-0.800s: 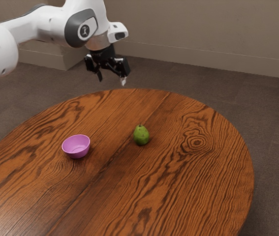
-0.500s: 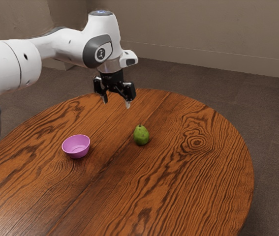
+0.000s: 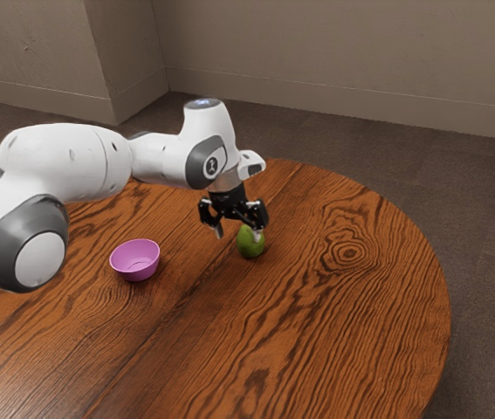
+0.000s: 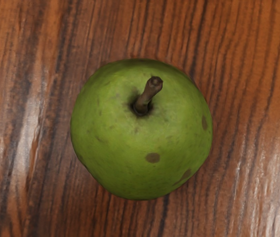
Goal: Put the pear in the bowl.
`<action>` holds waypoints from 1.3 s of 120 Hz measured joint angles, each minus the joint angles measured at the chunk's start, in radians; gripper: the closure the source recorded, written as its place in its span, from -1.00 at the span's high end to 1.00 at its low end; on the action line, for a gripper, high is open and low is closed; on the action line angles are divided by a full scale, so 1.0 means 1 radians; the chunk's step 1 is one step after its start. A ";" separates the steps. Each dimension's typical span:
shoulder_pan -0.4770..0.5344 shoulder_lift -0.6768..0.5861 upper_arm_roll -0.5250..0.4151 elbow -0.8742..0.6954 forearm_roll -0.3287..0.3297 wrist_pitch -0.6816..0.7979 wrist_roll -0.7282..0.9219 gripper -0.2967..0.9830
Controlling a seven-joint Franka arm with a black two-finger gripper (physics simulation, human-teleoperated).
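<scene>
- Brown floor point(image 3: 483, 192) and a plain wall point(image 3: 334, 52) lie behind one round wooden table point(image 3: 317, 349) in the exterior view.
- On it I count one pear point(image 3: 250, 246) and one pink bowl point(image 3: 136, 264); one white arm point(image 3: 72, 161) reaches in from the exterior view's left, carrying my one gripper point(image 3: 238, 234).
- The pear is on the tabletop, outside the bowl and well apart from it, toward the exterior view's right.
- My gripper is spread wide, low by the pear, one finger across its upper part in this line of sight and the other off toward the bowl's side. Whether either touches, I can't tell.
- The pear stands upright, its long axis roughly vertical.
- Looking down in the wrist view, I get one pear on wood grain, with one stem point(image 4: 149, 94) and three larger brown spots point(image 4: 152, 157) on its skin.
- The stem end faces up toward my camera, and the stem itself leans slightly.
</scene>
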 joint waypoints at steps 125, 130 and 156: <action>0.049 0.158 -0.063 0.080 -0.042 0.226 -0.006 0.20; 0.049 0.160 -0.064 0.082 -0.042 0.226 -0.006 0.20; 0.048 0.147 -0.058 0.086 -0.038 0.226 -0.007 0.17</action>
